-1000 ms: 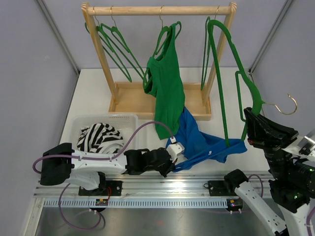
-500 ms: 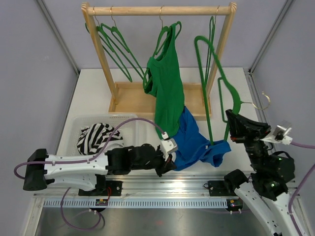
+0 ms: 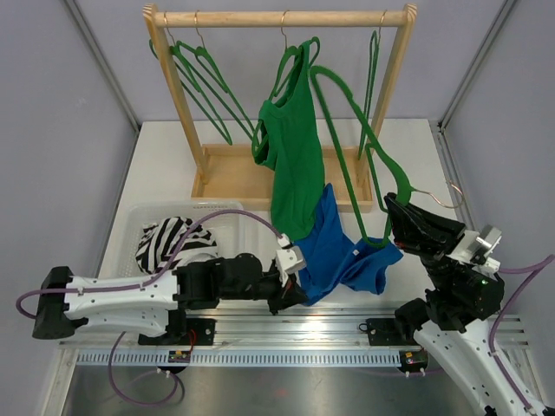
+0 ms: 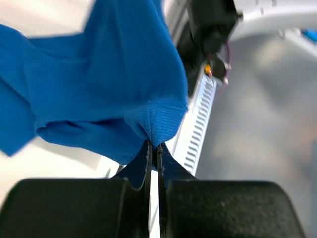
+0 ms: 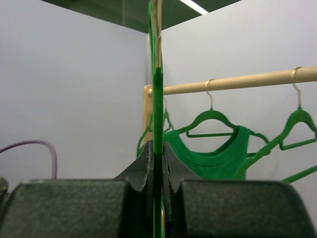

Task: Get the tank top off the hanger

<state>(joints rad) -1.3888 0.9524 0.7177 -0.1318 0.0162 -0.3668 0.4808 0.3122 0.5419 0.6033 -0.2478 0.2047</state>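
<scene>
A blue tank top (image 3: 338, 256) hangs between my two grippers, low over the table's front edge. My left gripper (image 3: 297, 284) is shut on its ribbed hem; in the left wrist view the blue cloth (image 4: 99, 84) is pinched between the jaws (image 4: 153, 148). My right gripper (image 3: 395, 211) is shut on a loose green hanger (image 3: 347, 104), which stands tilted with its hook (image 3: 447, 198) to the right. The hanger's lower end reaches into the top's right side (image 3: 377, 251). In the right wrist view the hanger (image 5: 157, 99) runs straight up out of the closed jaws (image 5: 157, 158).
A wooden rack (image 3: 282, 17) at the back holds a green tank top (image 3: 290, 147) on a hanger and several bare green hangers (image 3: 204, 78). A white basket (image 3: 143, 217) with a striped garment (image 3: 173, 243) sits at the front left.
My right gripper has moved left and lower with the hanger, swinging it toward the rack. My left arm has risen, lifting the blue top's hem with it.
</scene>
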